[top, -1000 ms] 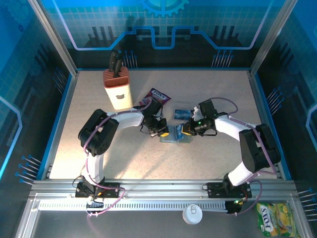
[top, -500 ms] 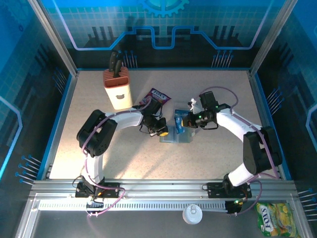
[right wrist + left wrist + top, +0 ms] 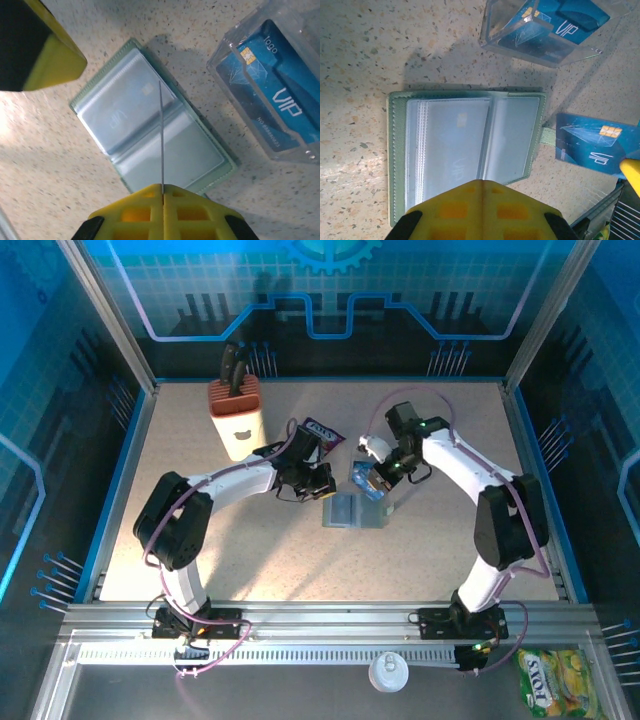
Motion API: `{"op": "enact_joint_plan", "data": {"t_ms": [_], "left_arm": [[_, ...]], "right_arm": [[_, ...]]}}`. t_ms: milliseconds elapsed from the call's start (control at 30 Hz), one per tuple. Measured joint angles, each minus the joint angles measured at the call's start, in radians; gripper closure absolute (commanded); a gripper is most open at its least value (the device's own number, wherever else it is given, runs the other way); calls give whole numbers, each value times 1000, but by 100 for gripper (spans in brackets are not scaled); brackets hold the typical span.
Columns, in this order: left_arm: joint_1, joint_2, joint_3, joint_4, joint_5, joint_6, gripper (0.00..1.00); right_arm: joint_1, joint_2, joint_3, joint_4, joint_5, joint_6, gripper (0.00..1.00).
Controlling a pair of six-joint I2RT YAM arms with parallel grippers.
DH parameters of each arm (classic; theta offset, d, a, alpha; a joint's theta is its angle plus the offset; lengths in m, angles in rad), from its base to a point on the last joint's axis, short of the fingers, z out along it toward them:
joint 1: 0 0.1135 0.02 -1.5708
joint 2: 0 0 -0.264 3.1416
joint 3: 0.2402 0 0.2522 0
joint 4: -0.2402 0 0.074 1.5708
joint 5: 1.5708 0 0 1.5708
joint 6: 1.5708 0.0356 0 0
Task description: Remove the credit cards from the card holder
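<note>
The card holder (image 3: 346,511) lies open and flat on the table, grey-green with pale inner panels (image 3: 470,145) (image 3: 150,135). My right gripper (image 3: 376,478) (image 3: 162,187) hovers above it, shut on a thin credit card (image 3: 161,135) that I see edge-on. In the left wrist view a blue credit card (image 3: 592,145) shows beside the card holder's right edge. My left gripper (image 3: 321,485) (image 3: 481,182) is shut on nothing, over the card holder's back left corner. Its yellow fingers (image 3: 45,55) show in the right wrist view.
A clear box holding a blue VIP card (image 3: 545,27) (image 3: 272,102) stands just behind the card holder. A knife block (image 3: 237,420) and a pink-purple snack packet (image 3: 322,432) sit at the back left. A yellow packet (image 3: 548,688) and a white lid (image 3: 388,672) lie outside the table's front rail.
My right gripper has drawn away from the card holder toward the back, with a card in its jaws. My left gripper has risen and shifted slightly back.
</note>
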Motion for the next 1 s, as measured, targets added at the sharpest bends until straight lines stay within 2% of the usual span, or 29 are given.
{"op": "enact_joint_plan", "data": {"t_ms": [200,400,600,1000], "left_arm": [[0,-7,-6,-25,-25,23,94],[1,-8,-6,-56,-48,42,94],[1,-11,-6,-63,-60,42,93],[1,-27,-6,-64,-74,42,93]], "right_arm": [[35,88,165,-108,85,-221,100],[35,224,390,-219,137,-370,100],[28,325,544,-296,159,-443,100],[-18,428,629,-357,164,-509,100]]}}
